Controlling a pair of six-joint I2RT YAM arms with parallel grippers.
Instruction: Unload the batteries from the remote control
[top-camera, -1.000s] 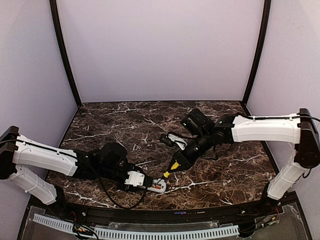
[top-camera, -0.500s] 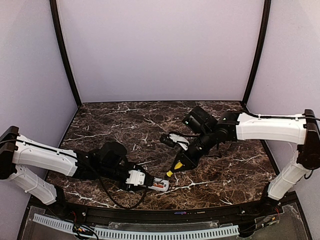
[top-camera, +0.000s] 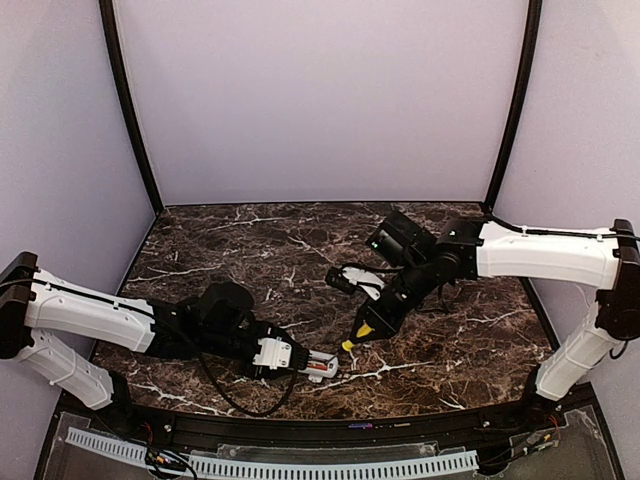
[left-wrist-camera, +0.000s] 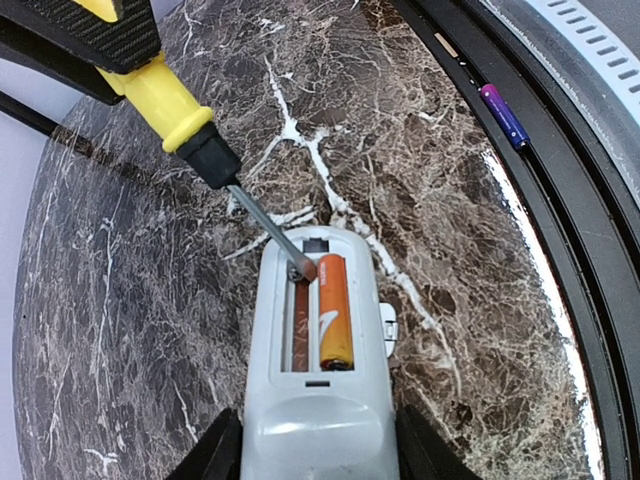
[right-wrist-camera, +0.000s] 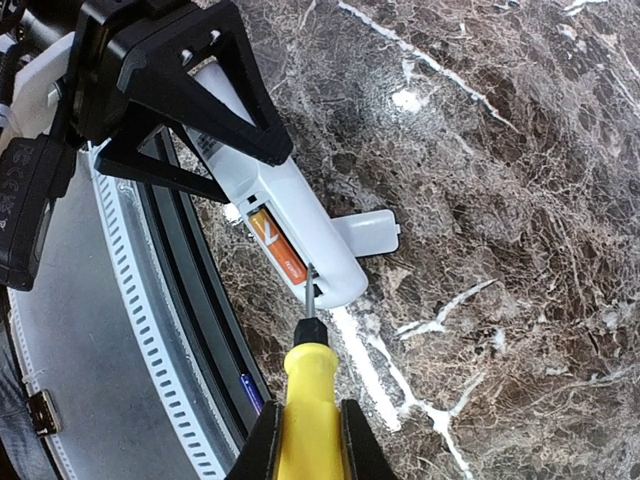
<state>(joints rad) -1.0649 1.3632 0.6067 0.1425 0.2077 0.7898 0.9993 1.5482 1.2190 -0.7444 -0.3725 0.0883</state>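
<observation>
My left gripper (top-camera: 272, 355) (left-wrist-camera: 320, 445) is shut on the white remote control (top-camera: 312, 365) (left-wrist-camera: 318, 400) (right-wrist-camera: 285, 205), which lies back-up with its recess uncovered. One orange battery (left-wrist-camera: 333, 310) (right-wrist-camera: 278, 243) lies in the right slot. The slot beside it looks dark, and I cannot tell what is in it. My right gripper (top-camera: 385, 308) (right-wrist-camera: 308, 445) is shut on a yellow-handled screwdriver (top-camera: 358, 333) (left-wrist-camera: 160, 95) (right-wrist-camera: 308, 395). Its metal tip (left-wrist-camera: 297, 268) rests at the far end of the recess, by the battery's end.
The small white cover piece (left-wrist-camera: 388, 328) (right-wrist-camera: 368, 233) lies on the marble right beside the remote. A small purple cylinder (left-wrist-camera: 503, 112) (right-wrist-camera: 250, 392) sits in the black rail along the table's near edge (top-camera: 350, 420), close to the remote.
The right arm has drawn back a little to the right with the screwdriver, its tip still at the remote. The left gripper has kept its hold and shifted the remote only slightly.
</observation>
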